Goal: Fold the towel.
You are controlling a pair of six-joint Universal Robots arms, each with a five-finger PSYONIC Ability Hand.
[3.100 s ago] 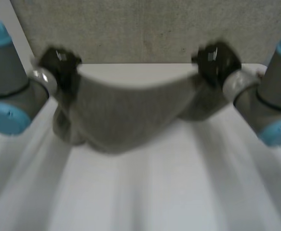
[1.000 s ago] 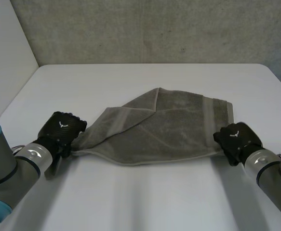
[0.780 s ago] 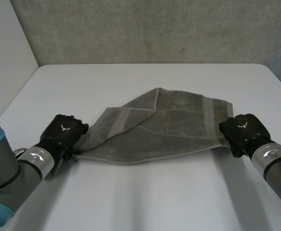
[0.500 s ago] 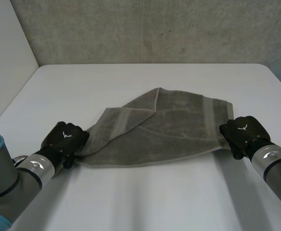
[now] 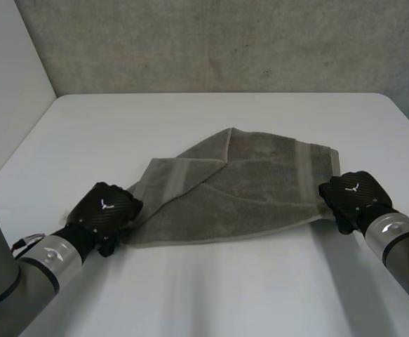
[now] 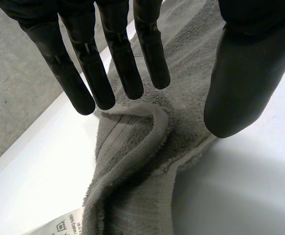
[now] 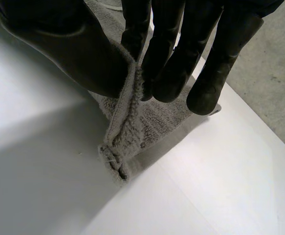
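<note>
While the towel is lying crookedly folded on the table, I am working its near edge.
My right hand is pinching one corner between thumb and fingers; my left hand is staying spread open, gripping nothing, at the other. One fold seems laid, unevenly; squaring and refolding are waiting.

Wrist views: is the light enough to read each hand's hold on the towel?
Left wrist view: evenly lit, left hand open over the towel. Right wrist view: right hand pinches the towel's edge. Head view: no glare on the table.
</note>
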